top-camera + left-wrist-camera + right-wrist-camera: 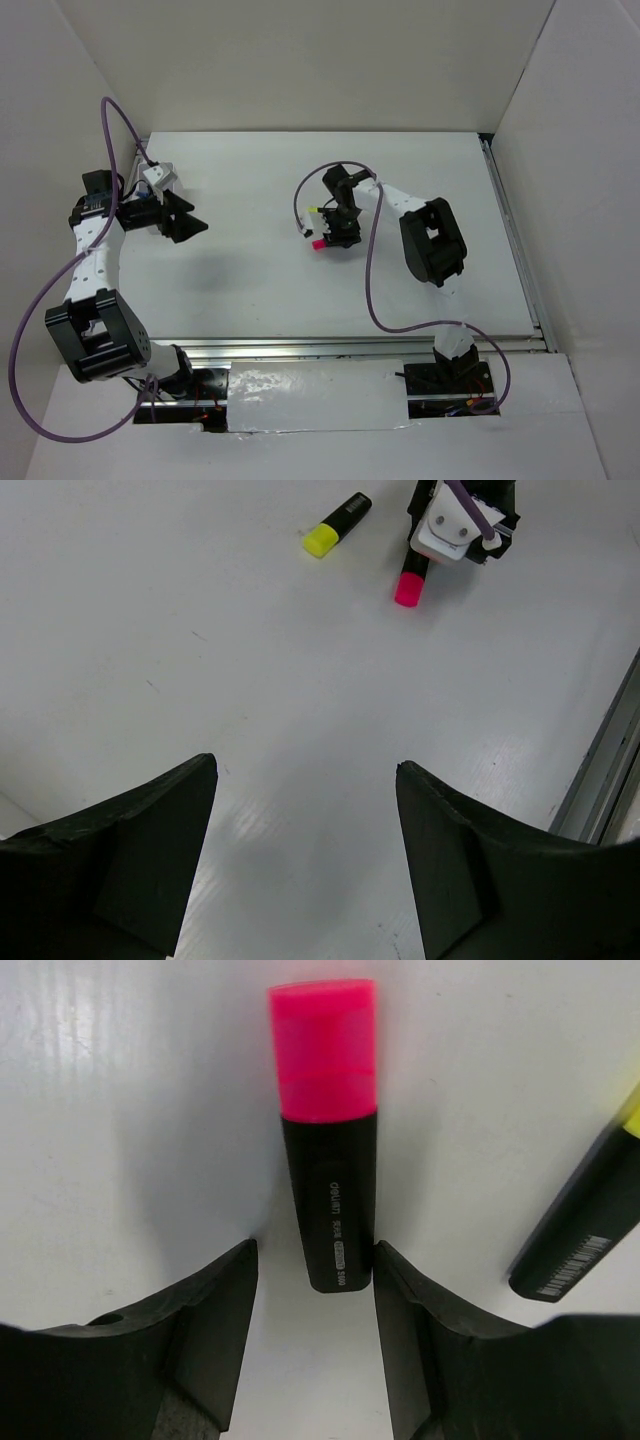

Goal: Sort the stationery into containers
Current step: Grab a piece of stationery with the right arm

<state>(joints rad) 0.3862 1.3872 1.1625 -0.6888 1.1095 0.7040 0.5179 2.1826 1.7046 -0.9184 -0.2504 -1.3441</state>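
A pink-capped black highlighter lies flat on the white table; it also shows in the top view and the left wrist view. My right gripper is open and low over it. Its fingers straddle the highlighter's black tail end, the right finger at the barrel's edge, with a gap on the left. A yellow-capped highlighter lies just beside it, apart from the fingers, and shows in both wrist views. My left gripper is open and empty at the far left. The container is partly hidden behind it; the pens and bottle are out of view.
White walls enclose the table on three sides. A metal rail runs along the front edge and another along the right edge. The right arm's purple cable loops over the table between the gripper and its base.
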